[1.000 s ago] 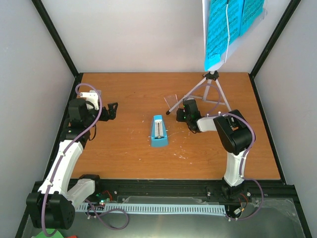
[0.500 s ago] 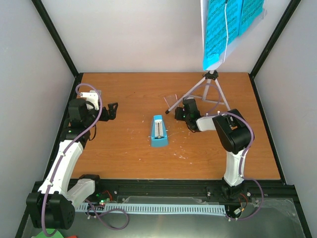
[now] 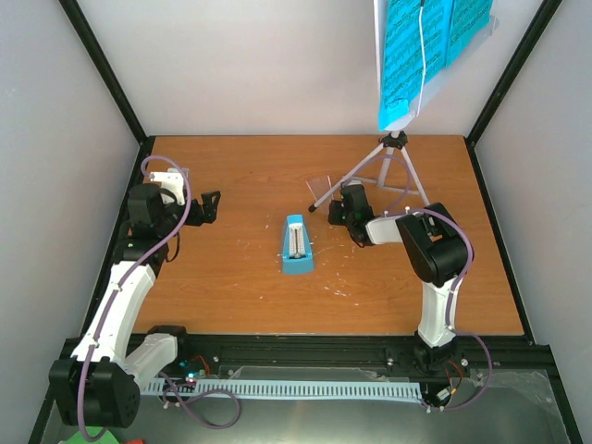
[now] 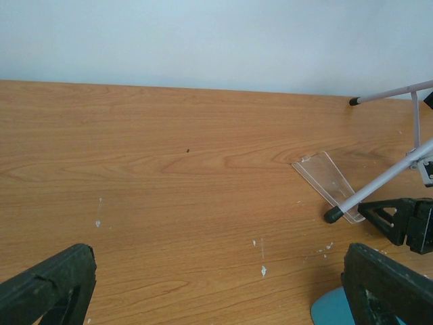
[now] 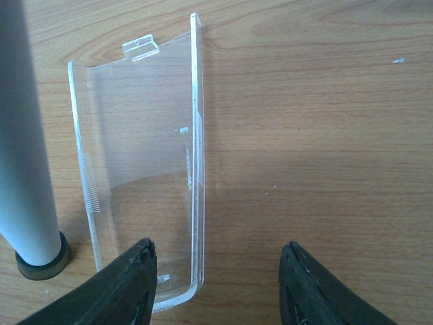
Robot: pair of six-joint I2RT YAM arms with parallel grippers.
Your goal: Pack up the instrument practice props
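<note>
The light-blue metronome [image 3: 296,245] lies on the table's middle; a corner of it shows in the left wrist view [image 4: 335,311]. The grey tripod music stand [image 3: 393,165] stands at the back right, with bright-blue sheet-music pages [image 3: 421,51] on its desk. My right gripper [image 3: 340,211] is open and empty, low over the table by the stand's front-left leg [image 5: 27,149]. Its left fingertip [image 5: 128,284] is over the near end of a clear plastic cover [image 5: 135,169]. My left gripper [image 3: 208,205] is open and empty at the left, and the left wrist view [image 4: 216,298] shows bare wood between its fingers.
The clear cover [image 3: 321,185] lies flat beside the tripod's rubber foot [image 4: 333,215]. White walls and black frame posts [image 3: 106,83] bound the table. The tripod's other legs [image 3: 413,180] spread behind my right arm.
My right gripper has edged slightly left toward the clear cover. The stand's desk has shifted a little left. The left arm has not moved.
</note>
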